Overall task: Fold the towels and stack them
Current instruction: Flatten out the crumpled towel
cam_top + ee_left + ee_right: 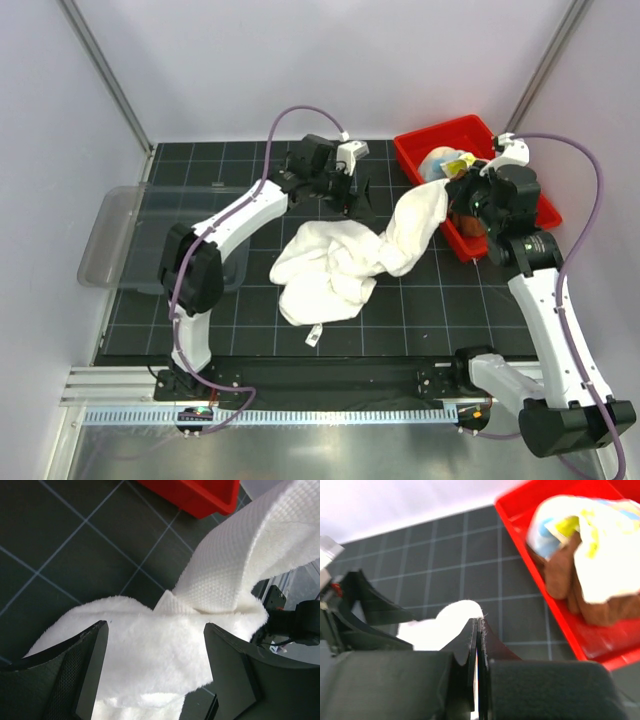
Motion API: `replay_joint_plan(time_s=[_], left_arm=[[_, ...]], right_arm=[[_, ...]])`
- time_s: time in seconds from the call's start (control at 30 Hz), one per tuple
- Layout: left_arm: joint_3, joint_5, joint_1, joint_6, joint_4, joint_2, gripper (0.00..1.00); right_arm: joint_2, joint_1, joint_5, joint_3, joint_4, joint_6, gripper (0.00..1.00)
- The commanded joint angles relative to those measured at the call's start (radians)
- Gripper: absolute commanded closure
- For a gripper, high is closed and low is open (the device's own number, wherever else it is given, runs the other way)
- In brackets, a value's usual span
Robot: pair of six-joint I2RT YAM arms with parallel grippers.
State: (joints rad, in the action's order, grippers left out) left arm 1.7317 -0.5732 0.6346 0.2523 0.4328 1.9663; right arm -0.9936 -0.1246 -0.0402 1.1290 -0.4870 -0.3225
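Right gripper (478,630): fingers pressed together, pinching an edge of the cream-white towel (330,265), which is held up off the mat beside the red bin (440,132). Left gripper (155,667): fingers spread wide over the towel's heap, contact unclear. The rest of the towel is bunched mid black gridded mat (200,170). Brown towel (570,587) and pale multicoloured towel (605,555) sit in the bin.

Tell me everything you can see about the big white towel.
The cream-white towel is fluffy one side, waffle-woven the other, with a small tag. Most lies crumpled on the black grid mat; one end rises toward the red bin, pinched in the shut right end effector. The open left end effector hangs over a fold.
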Motion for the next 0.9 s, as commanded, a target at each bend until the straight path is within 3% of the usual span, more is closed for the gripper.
replay_joint_plan(time_s=[0.0,0.3,0.63,0.8,0.87], left_arm=[[0.023,-0.074,0.028,-0.074,-0.121,-0.093,0.19],[-0.035,-0.008,0.128,-0.062,-0.175,-0.118,0.16],[-0.113,0.306,0.215,0.099,-0.312,-0.06,0.19],[-0.109,0.366,0.231,0.079,-0.27,-0.014,0.2],[-0.115,0.371,0.229,0.067,-0.217,0.022,0.19]], right_arm=[[-0.03,0.003,0.086,0.057,0.071,-0.032,0.99],[-0.005,0.003,0.174,0.012,0.133,-0.119,0.99],[0.009,0.002,0.195,-0.008,0.169,-0.154,0.99],[-0.089,0.002,0.048,-0.009,0.019,-0.17,0.99],[-0.108,0.002,0.045,-0.04,-0.018,-0.188,0.86]])
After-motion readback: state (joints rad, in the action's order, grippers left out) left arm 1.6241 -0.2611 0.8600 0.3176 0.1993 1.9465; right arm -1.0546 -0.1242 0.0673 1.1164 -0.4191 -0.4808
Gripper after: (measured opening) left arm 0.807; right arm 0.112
